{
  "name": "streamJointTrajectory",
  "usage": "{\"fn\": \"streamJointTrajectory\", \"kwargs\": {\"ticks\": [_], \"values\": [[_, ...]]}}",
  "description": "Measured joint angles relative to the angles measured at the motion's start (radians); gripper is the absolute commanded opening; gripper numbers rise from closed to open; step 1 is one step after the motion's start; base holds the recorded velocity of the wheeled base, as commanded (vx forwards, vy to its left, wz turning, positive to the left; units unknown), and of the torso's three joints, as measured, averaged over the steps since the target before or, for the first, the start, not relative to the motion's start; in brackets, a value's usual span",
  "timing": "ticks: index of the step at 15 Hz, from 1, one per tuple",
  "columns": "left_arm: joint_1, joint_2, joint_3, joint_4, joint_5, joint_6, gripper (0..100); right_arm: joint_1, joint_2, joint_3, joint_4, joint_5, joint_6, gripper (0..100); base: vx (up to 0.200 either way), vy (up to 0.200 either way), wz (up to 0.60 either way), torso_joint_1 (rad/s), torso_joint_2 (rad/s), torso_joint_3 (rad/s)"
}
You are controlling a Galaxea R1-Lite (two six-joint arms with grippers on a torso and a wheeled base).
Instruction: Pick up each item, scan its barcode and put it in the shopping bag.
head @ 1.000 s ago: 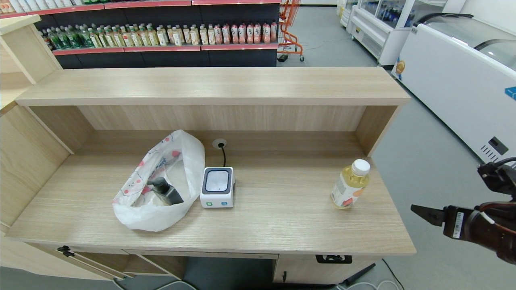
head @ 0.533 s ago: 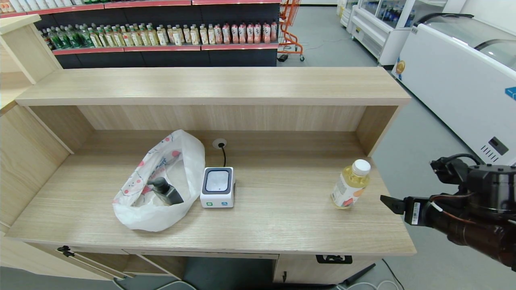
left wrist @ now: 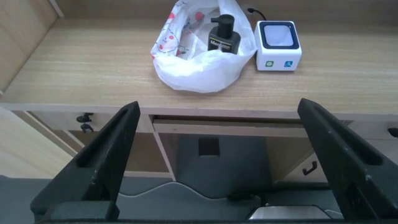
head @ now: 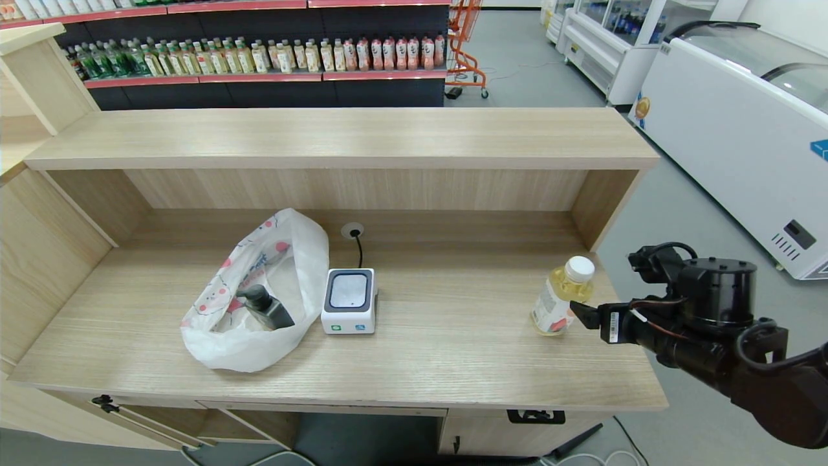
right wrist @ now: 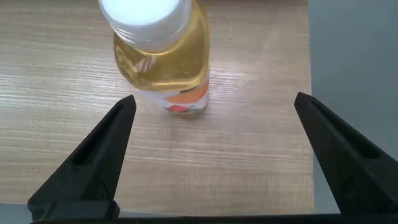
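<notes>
- Bottle (head: 561,296) stands near the surface's (head: 453,349) right edge, well apart from the scanner (head: 349,301).
- My right end effector (right wrist: 214,102) (fingers spread wide) faces the bottle from the right, not touching it.

Overall level: bright and even, with diffuse light from overhead.
Shadows: soft and short. A narrow dark band lies at the scanner's (head: 349,299) right side, and a faint patch at the base of the bottle (head: 560,299) on the counter (head: 453,349).
Recess: the back wall beneath the upper ledge (head: 343,136) is slightly dimmer.
Glare: pale sheen on the freezer (head: 711,129) lid, soft highlights on the shopping bag (head: 304,252), and a near-white bottle cap in the right wrist view.
Distortion: in the head view, straight edges bow toward the frame borders.
</notes>
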Motion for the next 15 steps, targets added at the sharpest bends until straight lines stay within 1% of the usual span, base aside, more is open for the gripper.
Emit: {"fn": "streamJointTrajectory", "kwargs": {"ticks": [3,6,9,13,15], "values": [[0.0,0.0,0.0,0.0,0.0,0.0,100,0.003,0.074,-0.011,-0.109,0.036,-0.079,100,0.0,0.0,0.0,0.0,0.0,0.0],[0.001,0.0,0.0,0.0,0.0,0.0,100,0.004,0.147,-0.017,-0.204,0.083,-0.127,100,0.0,0.0,0.0,0.0,0.0,0.0],[0.0,0.0,0.0,0.0,0.0,0.0,100,0.01,0.21,-0.051,-0.262,0.103,-0.132,100,0.0,0.0,0.0,0.0,0.0,0.0],[0.0,0.0,0.0,0.0,0.0,0.0,100,0.025,0.284,-0.081,-0.373,0.117,-0.133,100,0.0,0.0,0.0,0.0,0.0,0.0],[0.0,0.0,0.0,0.0,0.0,0.0,100,0.028,0.317,-0.086,-0.379,0.117,-0.135,100,0.0,0.0,0.0,0.0,0.0,0.0]]}}
